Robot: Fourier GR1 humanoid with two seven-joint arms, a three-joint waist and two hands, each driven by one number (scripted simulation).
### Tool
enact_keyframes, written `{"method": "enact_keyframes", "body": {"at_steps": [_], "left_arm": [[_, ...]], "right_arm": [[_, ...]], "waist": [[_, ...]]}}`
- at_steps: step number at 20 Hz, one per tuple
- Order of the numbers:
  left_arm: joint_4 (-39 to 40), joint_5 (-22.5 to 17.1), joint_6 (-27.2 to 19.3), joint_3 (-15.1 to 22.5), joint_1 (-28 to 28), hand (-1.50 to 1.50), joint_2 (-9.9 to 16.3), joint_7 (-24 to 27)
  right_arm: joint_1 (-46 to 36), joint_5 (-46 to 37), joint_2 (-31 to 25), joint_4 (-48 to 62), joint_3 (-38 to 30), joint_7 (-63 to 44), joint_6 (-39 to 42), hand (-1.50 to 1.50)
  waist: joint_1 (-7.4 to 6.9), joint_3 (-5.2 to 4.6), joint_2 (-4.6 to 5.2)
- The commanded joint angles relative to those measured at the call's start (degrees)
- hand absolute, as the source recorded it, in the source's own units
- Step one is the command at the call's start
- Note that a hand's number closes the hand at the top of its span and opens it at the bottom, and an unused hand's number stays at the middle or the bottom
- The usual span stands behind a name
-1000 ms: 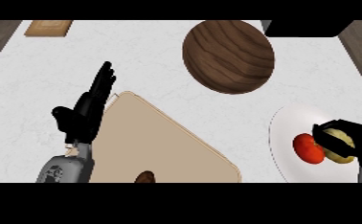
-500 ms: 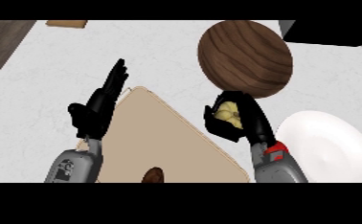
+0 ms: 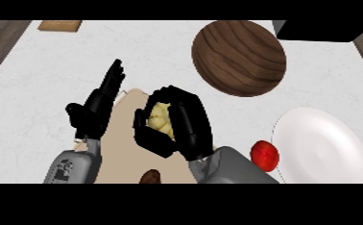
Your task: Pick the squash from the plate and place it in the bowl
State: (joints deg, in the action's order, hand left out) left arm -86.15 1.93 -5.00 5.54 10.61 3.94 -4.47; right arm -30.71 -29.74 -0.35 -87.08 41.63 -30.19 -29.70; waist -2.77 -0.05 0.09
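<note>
The right robot hand (image 3: 177,125) is curled around the yellow squash (image 3: 162,117), black fingers and thumb wrapped about it so that only a lumpy yellow patch shows between them. The squash is off the white plate (image 3: 319,144) and held above the tan cutting board (image 3: 120,156), to the left of the plate and below-left of the wooden bowl (image 3: 239,57). It is not in the bowl; the bowl sits farther up the white counter (image 3: 85,65), apart from the robot hand.

On the plate's left rim a red, rounded thing (image 3: 264,155) remains, possibly a tomato, though I can't be sure from here.

The left robot hand (image 3: 96,108) stands open beside the right one, fingers straight and pointing up and away, holding nothing, over the board's left edge. The two hands are close but not touching.

At the board's lower edge a small dark brown object (image 3: 150,177) pokes into sight, partly cut off. In the far left corner of the counter lies a small flat wooden piece (image 3: 60,25).
</note>
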Motion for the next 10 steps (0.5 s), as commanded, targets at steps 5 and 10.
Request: {"method": "enact_keyframes", "body": {"at_steps": [5, 10], "left_arm": [[-1.43, 0.50, -1.67, -1.52, -0.60, 0.00, 0.20, -0.66], [1.54, -0.18, 0.18, -1.03, -1.19, 0.00, -0.42, 2.09]], "right_arm": [[-19.38, -12.89, 0.34, -3.71, 3.36, -23.07, 0.19, 1.50], [-33.92, -11.75, 0.35, 2.84, 0.68, -34.81, 0.92, 1.50]], "waist": [[2.35, -0.04, -0.68], [1.46, -0.06, -0.30]]}}
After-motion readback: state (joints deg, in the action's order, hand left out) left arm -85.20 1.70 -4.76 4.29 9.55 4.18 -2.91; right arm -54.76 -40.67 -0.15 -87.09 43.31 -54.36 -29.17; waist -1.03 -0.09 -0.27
